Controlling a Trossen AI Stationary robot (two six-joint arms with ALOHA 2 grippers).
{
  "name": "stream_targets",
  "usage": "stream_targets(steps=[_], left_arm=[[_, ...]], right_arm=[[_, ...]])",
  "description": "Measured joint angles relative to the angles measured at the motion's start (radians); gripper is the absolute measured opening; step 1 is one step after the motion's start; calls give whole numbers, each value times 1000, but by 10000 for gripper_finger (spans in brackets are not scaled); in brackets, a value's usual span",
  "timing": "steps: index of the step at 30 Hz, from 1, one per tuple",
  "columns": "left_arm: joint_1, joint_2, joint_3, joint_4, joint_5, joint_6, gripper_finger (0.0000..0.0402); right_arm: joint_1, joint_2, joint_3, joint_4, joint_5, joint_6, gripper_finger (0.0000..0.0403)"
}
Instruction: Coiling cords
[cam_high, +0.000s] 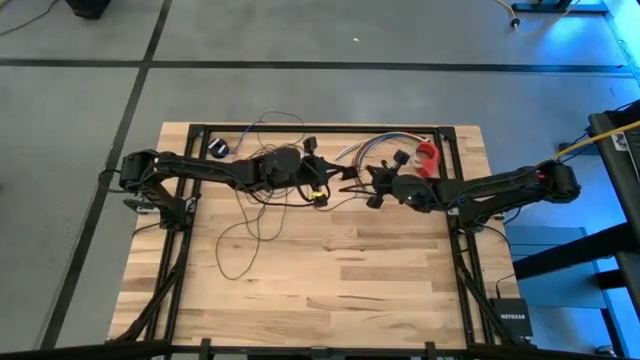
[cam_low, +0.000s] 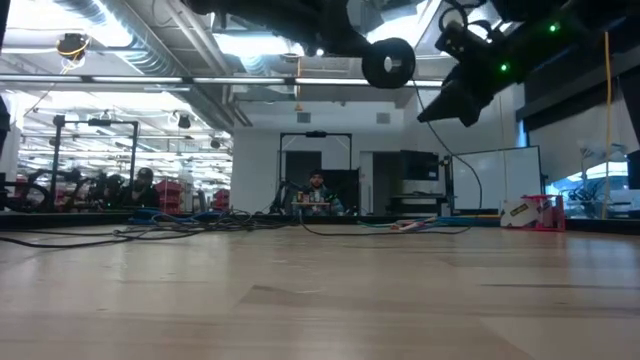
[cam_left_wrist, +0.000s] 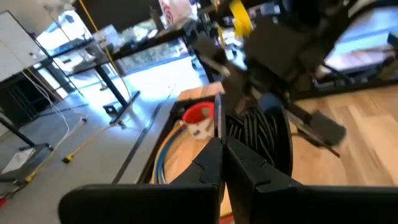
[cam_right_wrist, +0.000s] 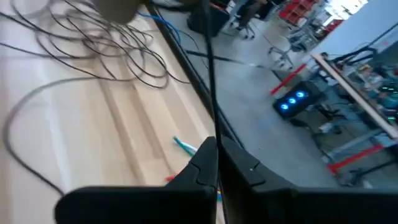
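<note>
Spanning the far half of a pale butcher-block wood surface (cam_high: 330, 270), the cords (cam_high: 250, 225) lie as thin dark wire in loose, irregular loops, mostly left of centre, trailing toward the near side. The small round puck end (cam_high: 219, 148) sits near the far-left corner. Left pincer (cam_high: 345, 178) is shut, fingers (cam_left_wrist: 214, 158) pressed together on the rim of a black spool wound with dark cord. Right pincer (cam_high: 357, 187) is shut too, its tips (cam_right_wrist: 208, 155) clamped on a dark strand running up and away. The two pincers meet nearly tip to tip at mid-surface, lifted off the wood in the low view. Around them: a bundle of multicoloured wires (cam_high: 375, 147) by the far edge, a red tape dispenser (cam_high: 428, 155) just beside the right arm, a yellow cable (cam_high: 590, 143) off the right edge. A black metal frame (cam_high: 455, 170) borders the surface. A network box (cam_high: 511, 318) sits on the wood's edge at near right.
</note>
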Motion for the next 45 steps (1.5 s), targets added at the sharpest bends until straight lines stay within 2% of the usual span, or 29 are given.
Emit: stream_targets(steps=[4,10,15,20,25,36,41,45], left_arm=[[0,0,0,55,27,0,1],[0,0,0,104,101,2,1],[0,0,0,154,104,4,1],[-1,0,0,154,105,24,1],[-2,0,0,157,104,36,1],[-18,0,0,171,103,74,1],[-19,0,0,195,112,74,1],[-19,0,1,195,190,57,1]], right_arm=[[3,0,-13,94,-86,18,12],[-5,6,-14,141,-256,59,21],[-4,6,-15,201,-381,76,64],[-3,-37,-15,167,-386,44,119],[-3,-154,-15,35,-362,6,147],[-3,-405,-15,-118,-389,-6,152],[-3,-400,-13,-120,-436,-5,152],[-4,-352,-14,-144,-350,-14,152]])
